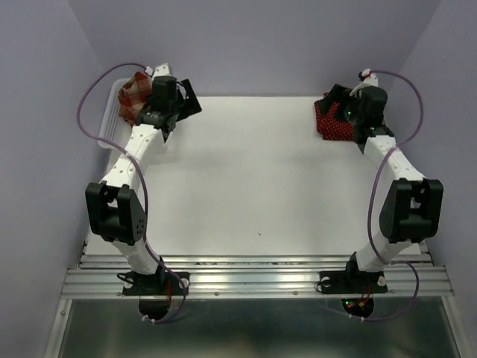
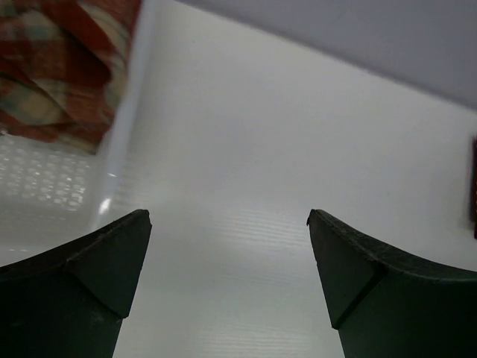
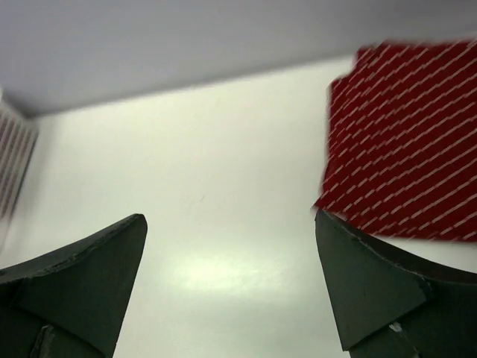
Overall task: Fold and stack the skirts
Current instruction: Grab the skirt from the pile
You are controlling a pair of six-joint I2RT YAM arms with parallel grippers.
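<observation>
While the left gripper (image 2: 227, 216) and right gripper (image 3: 231, 216) both gape wide and empty, the plaid skirt (image 1: 133, 93) lies bunched in the basket (image 1: 112, 127) at upper left. The dotted red skirt (image 1: 328, 123) lies flat on the table (image 1: 253, 171) at upper right. We judge a pick-up is in hand: the left gripper must next dip into the basket and pinch the plaid cloth.

Plaid skirt (image 2: 59, 67) cropped at the edge, dotted skirt (image 3: 402, 142) streaked with blur

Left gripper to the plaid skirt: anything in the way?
Yes. The plaid skirt lies inside the white basket, and the open left gripper sits over the table just outside it, so the basket's side wall runs between them. Nothing else is visible in the way. Coming in from above should probably clear the wall.
</observation>
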